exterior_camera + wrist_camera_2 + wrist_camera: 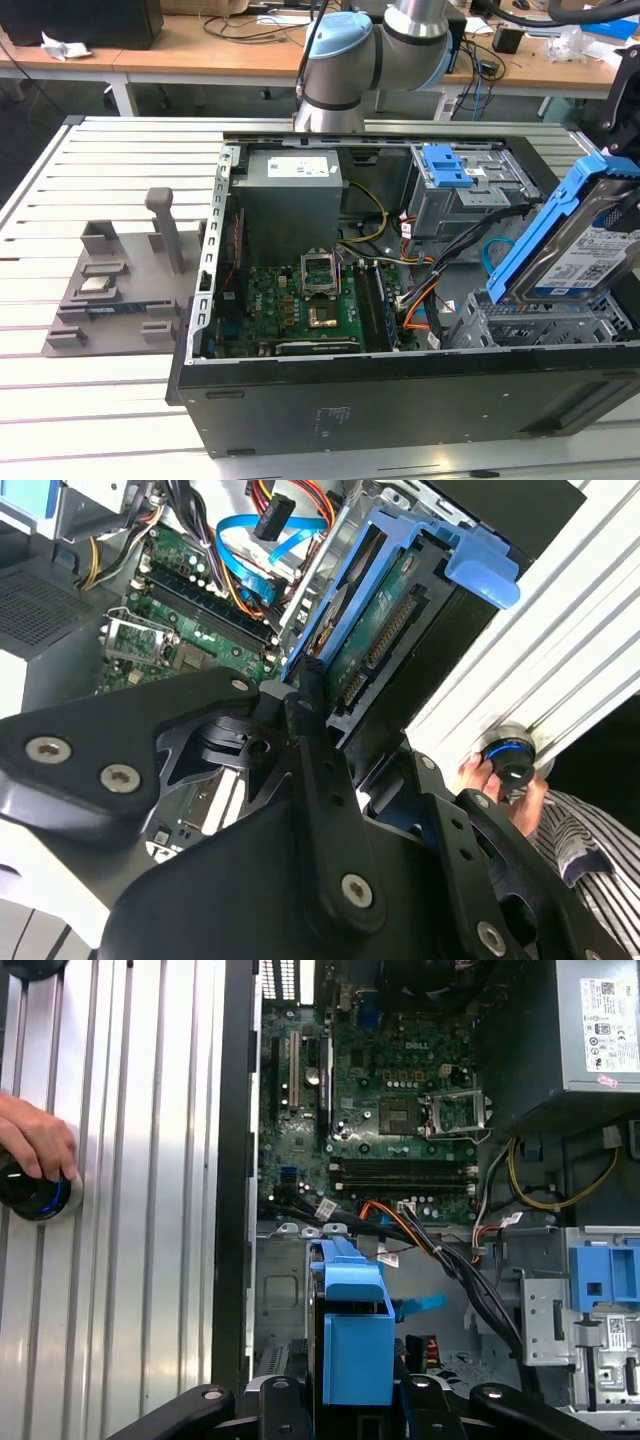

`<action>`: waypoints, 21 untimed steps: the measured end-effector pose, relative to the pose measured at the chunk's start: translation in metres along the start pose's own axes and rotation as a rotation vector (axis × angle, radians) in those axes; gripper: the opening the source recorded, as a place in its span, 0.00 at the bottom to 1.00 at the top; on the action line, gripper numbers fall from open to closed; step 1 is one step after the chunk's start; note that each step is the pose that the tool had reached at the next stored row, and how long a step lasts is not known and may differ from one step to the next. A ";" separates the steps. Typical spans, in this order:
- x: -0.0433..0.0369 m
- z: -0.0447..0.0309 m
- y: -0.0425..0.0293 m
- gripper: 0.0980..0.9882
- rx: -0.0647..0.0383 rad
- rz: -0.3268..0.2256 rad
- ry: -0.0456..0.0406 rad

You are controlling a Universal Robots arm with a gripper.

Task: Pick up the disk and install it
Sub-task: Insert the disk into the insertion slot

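The disk (585,245), a silver drive with a blue-and-white label in a bright blue bracket, hangs tilted at the exterior view's right. Its lower end is just above the grey metal bay (540,320) in the front right corner of the open computer case (400,410). My gripper (618,170) is shut on the disk's upper end. In the second wrist view the black fingers (305,730) clamp the bracket and disk (390,630). In the first wrist view the blue bracket (355,1335) sticks out from my gripper (350,1405) over the case's inside.
A blue-latched grey drive cage (455,175) and the power supply (290,190) stand at the case's back, with the motherboard (300,300) and loose cables (420,290) between. A hand (35,1145) rests on a blue-ringed knob (35,1195) on the slatted table. A grey fixture (120,280) sits left.
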State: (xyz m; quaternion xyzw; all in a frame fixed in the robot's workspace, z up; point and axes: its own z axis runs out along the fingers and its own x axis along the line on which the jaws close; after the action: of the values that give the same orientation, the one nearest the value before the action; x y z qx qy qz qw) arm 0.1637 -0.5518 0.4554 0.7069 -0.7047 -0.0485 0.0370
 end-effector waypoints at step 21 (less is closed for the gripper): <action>-0.0008 0.0453 -0.0055 0.30 0.000 0.000 -0.0022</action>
State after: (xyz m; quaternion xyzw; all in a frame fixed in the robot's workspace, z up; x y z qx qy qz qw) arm 0.1637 -0.5502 0.4098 0.7070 -0.7046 -0.0493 0.0362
